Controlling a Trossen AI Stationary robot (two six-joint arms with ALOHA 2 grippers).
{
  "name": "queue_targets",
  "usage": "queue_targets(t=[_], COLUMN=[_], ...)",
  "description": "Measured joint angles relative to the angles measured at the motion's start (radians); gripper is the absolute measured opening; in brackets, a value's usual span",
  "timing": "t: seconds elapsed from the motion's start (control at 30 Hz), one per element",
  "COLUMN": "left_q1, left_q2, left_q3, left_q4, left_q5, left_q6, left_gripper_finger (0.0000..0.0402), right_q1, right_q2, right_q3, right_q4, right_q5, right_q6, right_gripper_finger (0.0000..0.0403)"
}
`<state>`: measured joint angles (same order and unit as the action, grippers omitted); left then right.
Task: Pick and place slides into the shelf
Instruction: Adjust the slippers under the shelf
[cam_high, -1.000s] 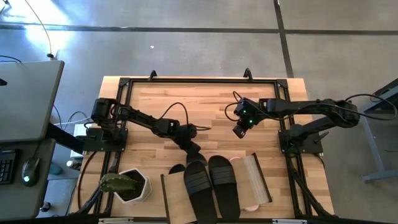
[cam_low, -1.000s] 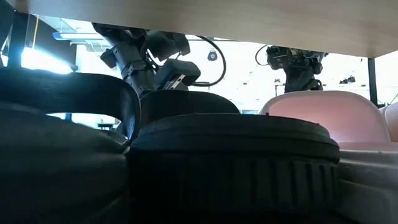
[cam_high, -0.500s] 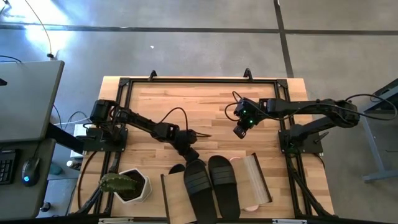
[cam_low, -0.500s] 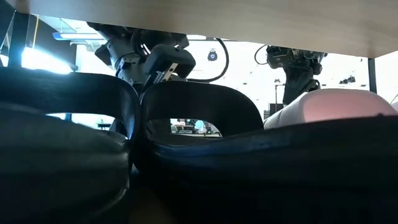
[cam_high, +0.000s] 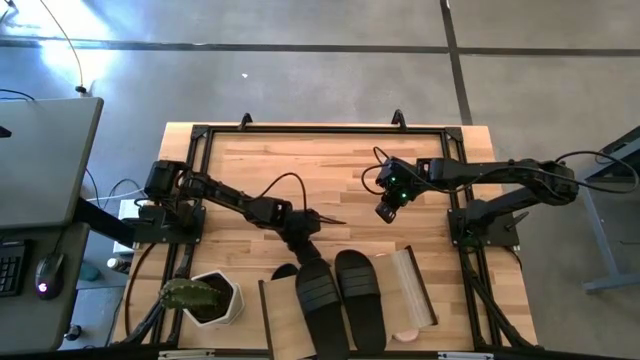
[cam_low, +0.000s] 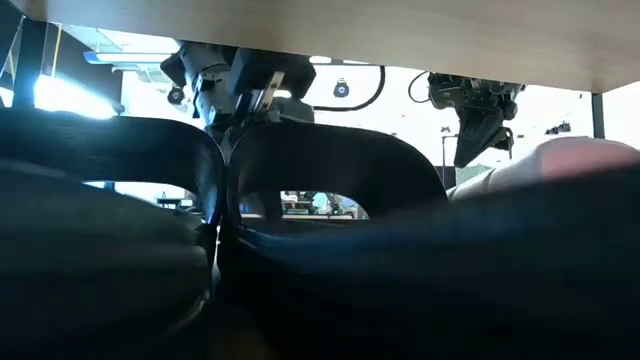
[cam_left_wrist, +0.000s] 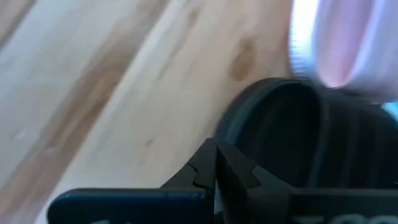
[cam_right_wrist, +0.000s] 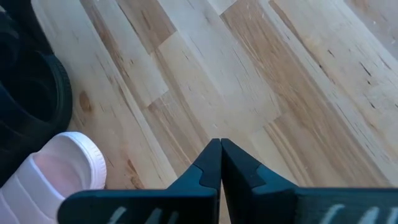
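My left gripper (cam_high: 308, 254) sits at the toe end of a black slide (cam_high: 318, 296), its fingertips pressed together in the wrist view; whether they touch the sandal I cannot tell. That slide and its twin (cam_high: 359, 296) lie across the shelf (cam_high: 283, 322), which the frame's lower edge cuts off. A pink-and-white slide (cam_right_wrist: 59, 173) peeks out beside them. My right gripper (cam_high: 385, 211) hangs over bare table (cam_high: 340, 165), fingers closed together.

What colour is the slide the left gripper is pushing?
Black slide; clearest in the high view, left gripper at its toe.
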<state>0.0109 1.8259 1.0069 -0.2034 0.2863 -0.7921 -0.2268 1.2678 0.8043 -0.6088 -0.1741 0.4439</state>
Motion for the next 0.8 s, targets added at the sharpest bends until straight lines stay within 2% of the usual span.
queue_targets(t=[0.1,0.57,0.67,0.8], left_q1=[0.000,-0.012,-0.011,-0.012], left_q2=[0.000,0.000,0.000,0.000], left_q3=[-0.001,-0.001,-0.001,-0.001], left_q4=[-0.018,0.000,0.006,0.011], left_q5=[-0.029,0.005,0.007,0.010], left_q6=[0.000,0.021,0.022,0.021], left_gripper_finger=[0.0000,0.0000,0.0000,0.0000], right_q1=[0.000,-0.002,-0.002,-0.002], right_q2=[0.000,-0.023,-0.069,-0.191], right_q3=[0.000,0.000,0.000,0.000], right_q4=[0.000,-0.002,-0.004,-0.032], right_q5=[0.000,0.009,0.031,0.081], right_q6=[-0.006,-0.005,-0.004,-0.007], right_gripper_finger=[0.0000,0.0000,0.0000,0.0000])
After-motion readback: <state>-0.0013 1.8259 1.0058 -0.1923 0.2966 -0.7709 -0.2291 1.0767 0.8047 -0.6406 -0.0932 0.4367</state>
